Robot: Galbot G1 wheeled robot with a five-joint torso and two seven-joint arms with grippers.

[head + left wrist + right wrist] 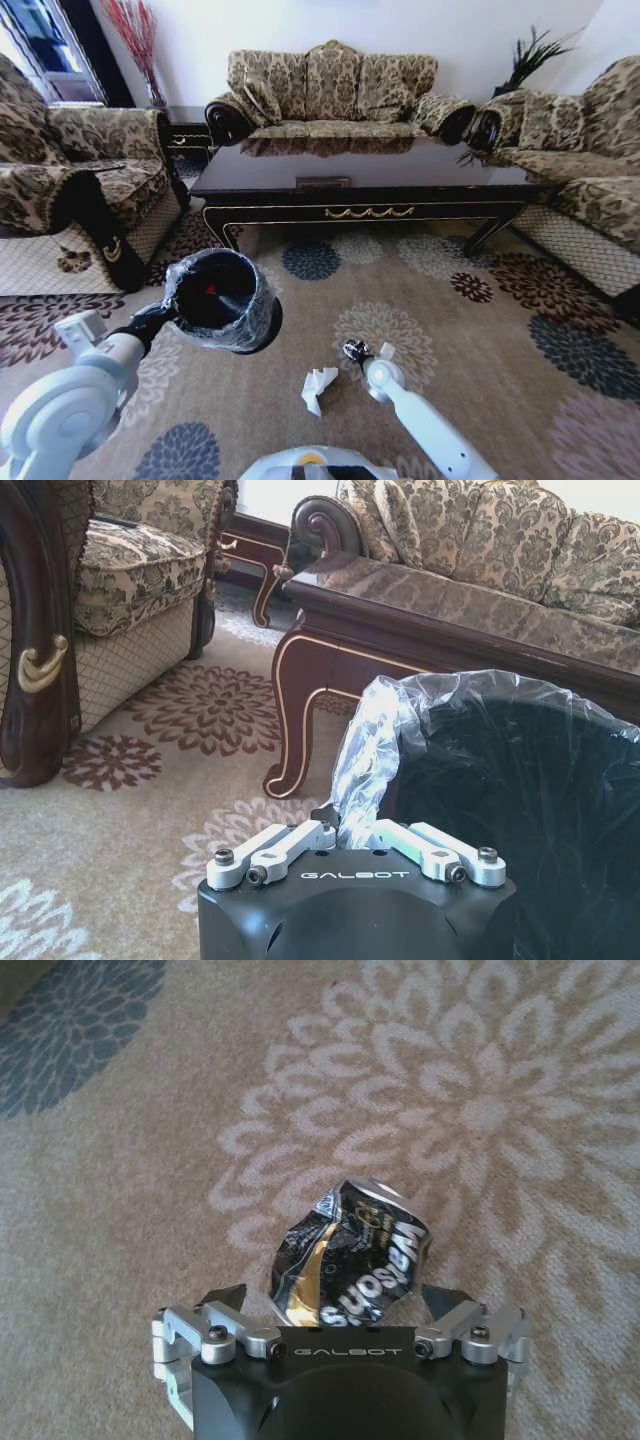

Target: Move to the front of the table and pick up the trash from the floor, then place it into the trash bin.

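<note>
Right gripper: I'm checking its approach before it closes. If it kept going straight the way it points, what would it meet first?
The crushed black can, lying on the floor between the open fingers of the right gripper. Straight on, it would probably press into the can first, then the carpet under it, though depth is unclear.

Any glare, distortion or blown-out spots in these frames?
Head view: fisheye bending at the edges, sofa reflected in the glossy table top. Left wrist view: window blown out, sheen on the trash bin liner. Right wrist view: even light, highlight on the crushed can.
</note>
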